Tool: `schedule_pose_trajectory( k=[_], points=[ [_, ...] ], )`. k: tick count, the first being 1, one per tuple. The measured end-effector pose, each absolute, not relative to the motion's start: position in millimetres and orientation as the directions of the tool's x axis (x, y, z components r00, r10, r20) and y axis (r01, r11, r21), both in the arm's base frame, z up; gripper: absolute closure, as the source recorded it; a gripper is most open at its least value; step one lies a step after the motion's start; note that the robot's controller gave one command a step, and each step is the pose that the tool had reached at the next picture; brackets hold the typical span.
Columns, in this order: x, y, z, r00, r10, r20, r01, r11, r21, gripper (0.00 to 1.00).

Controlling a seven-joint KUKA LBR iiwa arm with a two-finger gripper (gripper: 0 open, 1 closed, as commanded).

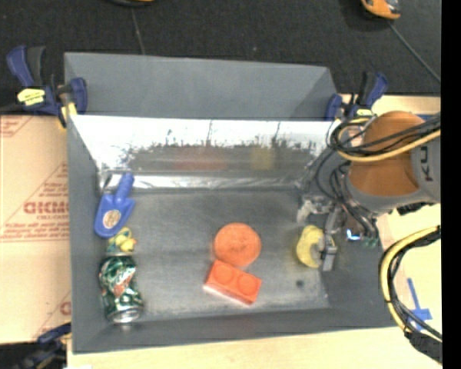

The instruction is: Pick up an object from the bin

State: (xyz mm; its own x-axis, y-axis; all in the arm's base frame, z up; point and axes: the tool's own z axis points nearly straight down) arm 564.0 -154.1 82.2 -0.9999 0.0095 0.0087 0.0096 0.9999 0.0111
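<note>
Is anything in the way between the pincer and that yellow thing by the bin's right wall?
Nothing visible. The pincer is right beside the yellow object; the round orange object and orange toy brick lie off to its left.

1. Setting: a robotics lab test cell.
2. Evidence, 3 o'clock: arm (384, 167) with exposed cables (396, 283).
3. Evidence, centre: grey bin (200, 83) of unrelated test things, such as can (120, 283) and brick (232, 283), on a light wood and cardboard surface.
</note>
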Motion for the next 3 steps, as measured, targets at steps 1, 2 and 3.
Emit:
schedule_pose_trajectory(
  k=[1,2,3],
  points=[
    [565.4,-149,98,-1.000,0.004,-0.010,0.004,1.000,0.003,0.00],
    [548.5,-159,101,-0.940,-0.341,-0.003,-0.341,0.940,0.010,0.00],
    [563.2,-159,76,-0.866,-0.500,-0.009,-0.500,0.866,-0.002,0.00]
  ],
)
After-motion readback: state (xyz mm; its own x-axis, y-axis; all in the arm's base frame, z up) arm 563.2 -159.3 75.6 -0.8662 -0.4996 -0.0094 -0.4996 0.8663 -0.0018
